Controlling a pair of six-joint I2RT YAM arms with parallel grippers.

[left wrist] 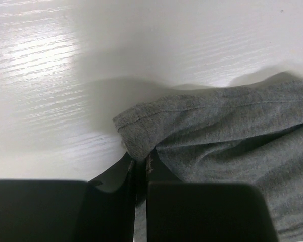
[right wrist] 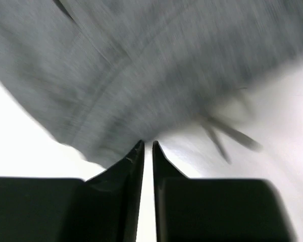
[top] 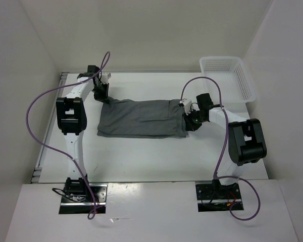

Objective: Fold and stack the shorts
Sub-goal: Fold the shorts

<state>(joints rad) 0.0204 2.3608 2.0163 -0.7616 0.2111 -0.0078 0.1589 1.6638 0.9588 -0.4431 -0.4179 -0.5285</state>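
Top external view gives you the white table [top: 141,161] as the largest surface, walled in by pale panels on the left, far and right sides. On its middle lie the shorts [top: 141,118], a flat grey oblong stretched left to right, mostly smooth with a few creases. Your left arm [top: 70,116] reaches up the left side to the far left corner of the fabric, and your right arm [top: 246,141] bends in from the right to the fabric's right edge. A white mesh basket [top: 252,91] sits at the far right corner of the table, well apart from the cloth. Purple cables [top: 35,126] loop from each base up along each arm. At the left gripper [left wrist: 141,164], the wrist view shows you the two dark fingers pressed nearly together with a hemmed corner of the grey fabric running down between them, so it is clamped on that corner. At the right gripper [right wrist: 147,146], the picture is blurred; the fingers stand only a thin slit apart, and the edge of the cloth comes down to their tips, raised a little off the table, but it is not pinched there.
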